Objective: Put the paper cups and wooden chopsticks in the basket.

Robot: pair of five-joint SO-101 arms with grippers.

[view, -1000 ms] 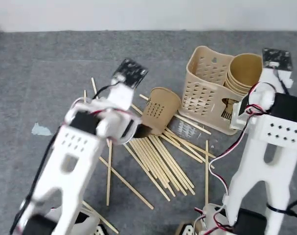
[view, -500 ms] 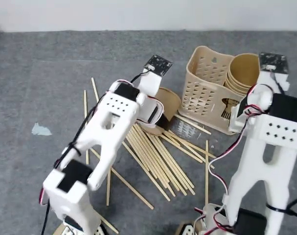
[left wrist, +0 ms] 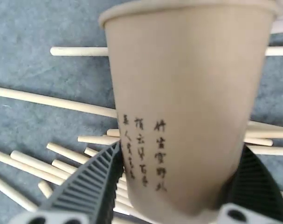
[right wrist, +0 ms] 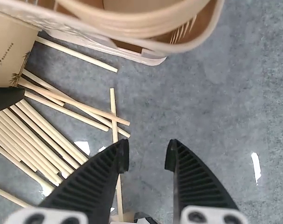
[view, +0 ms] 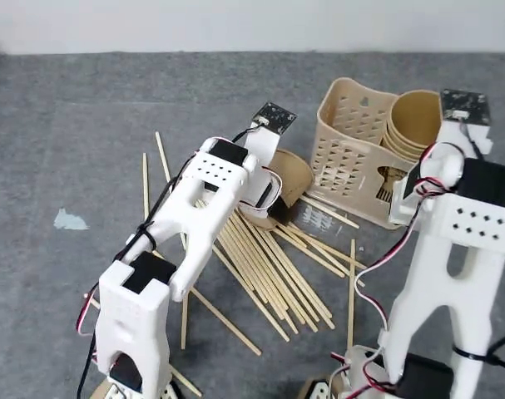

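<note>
Wooden chopsticks (view: 269,274): well over a dozen, strewn on the grey table (view: 69,125); exact count unclear.
Left gripper (left wrist: 181,151): clamped on one paper cup (left wrist: 188,93).
Paper cup: tipped sideways over the chopsticks, dark printed characters on its wall.
Basket (view: 344,141): one, beige.
Stacked cups (view: 414,120): several nested inside the basket.
Right gripper (right wrist: 146,151): jaws parted, empty.

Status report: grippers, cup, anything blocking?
Left gripper shut on paper cup, over chopsticks. Right gripper open, empty, near basket. Stacked cups already in basket.
</note>
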